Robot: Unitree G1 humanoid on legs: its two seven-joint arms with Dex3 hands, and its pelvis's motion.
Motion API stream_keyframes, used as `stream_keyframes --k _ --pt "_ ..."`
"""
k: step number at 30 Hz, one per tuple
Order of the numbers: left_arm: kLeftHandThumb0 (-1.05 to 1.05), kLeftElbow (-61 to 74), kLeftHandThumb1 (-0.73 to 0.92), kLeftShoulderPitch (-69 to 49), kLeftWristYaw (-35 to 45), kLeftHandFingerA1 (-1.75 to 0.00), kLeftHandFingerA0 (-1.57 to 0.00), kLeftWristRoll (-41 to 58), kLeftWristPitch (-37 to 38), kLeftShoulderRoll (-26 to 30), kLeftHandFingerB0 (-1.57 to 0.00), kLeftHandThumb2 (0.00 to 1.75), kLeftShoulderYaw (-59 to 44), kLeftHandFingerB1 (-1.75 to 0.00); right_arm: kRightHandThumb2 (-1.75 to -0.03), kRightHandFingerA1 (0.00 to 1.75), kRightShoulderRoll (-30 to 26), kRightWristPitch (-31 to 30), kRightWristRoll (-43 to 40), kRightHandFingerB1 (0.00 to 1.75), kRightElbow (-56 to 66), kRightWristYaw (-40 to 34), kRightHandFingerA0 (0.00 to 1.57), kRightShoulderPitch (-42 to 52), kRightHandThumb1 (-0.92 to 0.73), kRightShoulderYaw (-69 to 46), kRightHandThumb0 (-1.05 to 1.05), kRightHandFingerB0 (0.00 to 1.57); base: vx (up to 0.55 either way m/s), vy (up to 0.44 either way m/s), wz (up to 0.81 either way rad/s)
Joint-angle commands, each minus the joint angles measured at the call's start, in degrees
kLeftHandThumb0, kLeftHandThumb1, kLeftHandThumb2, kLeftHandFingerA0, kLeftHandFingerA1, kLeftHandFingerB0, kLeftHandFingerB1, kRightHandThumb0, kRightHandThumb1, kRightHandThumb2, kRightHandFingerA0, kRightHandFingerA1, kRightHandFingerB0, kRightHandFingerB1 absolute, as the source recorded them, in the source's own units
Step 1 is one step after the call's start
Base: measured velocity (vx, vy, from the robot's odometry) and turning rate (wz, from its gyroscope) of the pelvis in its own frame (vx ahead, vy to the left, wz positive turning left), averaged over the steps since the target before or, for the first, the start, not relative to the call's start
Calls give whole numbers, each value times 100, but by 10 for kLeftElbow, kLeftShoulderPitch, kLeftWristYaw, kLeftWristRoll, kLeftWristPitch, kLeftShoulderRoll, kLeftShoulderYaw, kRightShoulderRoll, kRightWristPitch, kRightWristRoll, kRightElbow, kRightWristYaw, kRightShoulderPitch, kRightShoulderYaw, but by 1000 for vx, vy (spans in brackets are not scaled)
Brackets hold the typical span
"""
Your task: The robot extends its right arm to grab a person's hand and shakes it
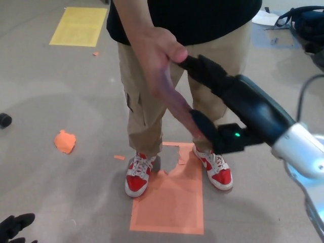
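Head view: a person stood facing the robot, seen from chest to shoes, in a black shirt [202, 17], tan trousers [147, 109] and red-and-white shoes [137, 178] at the far edge of an orange floor mark [169, 202].

The person's hand [164, 71] hung at the centre of the scene, held out flat toward the robot. Its long axis ran on a slant, from the wrist at upper left down to the fingertips at lower right.

The right hand [215, 104] reached in from the right and lay against the person's hand on its right side. The robot's upper fingers [202, 68] sat at the thumb and palm, and its lower finger [202, 124] lay at the person's fingertips. The robot's fingers stood apart, both on the right side of the person's hand, not yet around it. Whether they pressed firmly on it could not be told; they had no grip around it yet.

The left hand [15, 225] showed only as dark fingertips at the near left corner, well apart from the person. It was spread. The right was plainly the nearer one.

By judgement, closing the right fingers around the palm would be the next need before any shake.
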State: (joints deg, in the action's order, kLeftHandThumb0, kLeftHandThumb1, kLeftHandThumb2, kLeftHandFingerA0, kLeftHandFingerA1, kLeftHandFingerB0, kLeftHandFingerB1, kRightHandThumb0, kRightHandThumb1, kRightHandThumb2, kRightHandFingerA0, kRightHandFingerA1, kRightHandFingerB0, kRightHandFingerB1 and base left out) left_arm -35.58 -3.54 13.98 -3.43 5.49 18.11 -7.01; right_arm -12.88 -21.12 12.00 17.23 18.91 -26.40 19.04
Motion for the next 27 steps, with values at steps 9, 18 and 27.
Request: stream_keyframes --k 9,18,27 --pt "-68 8 92 -6 -7 -27 -11 -8 24 19 -10 70 4 -27 -111 16 54 -117 51 16 -253 -7 0 -136 -71 49 -96 0 0 0 0" --pt "-68 5 74 2 -12 -35 -3 -9 22 20 -3 106 5 -34 -89 7 89 -92 91 9 -431 -65 0 -191 -67 72 -98 0 0 0 0" --pt "-71 23 89 -23 -21 -29 -11 -13 33 23 -14 69 4 -31 -64 5 113 -75 119 9 -526 -119 0 -215 -85 81 -96 0 0 0 0"
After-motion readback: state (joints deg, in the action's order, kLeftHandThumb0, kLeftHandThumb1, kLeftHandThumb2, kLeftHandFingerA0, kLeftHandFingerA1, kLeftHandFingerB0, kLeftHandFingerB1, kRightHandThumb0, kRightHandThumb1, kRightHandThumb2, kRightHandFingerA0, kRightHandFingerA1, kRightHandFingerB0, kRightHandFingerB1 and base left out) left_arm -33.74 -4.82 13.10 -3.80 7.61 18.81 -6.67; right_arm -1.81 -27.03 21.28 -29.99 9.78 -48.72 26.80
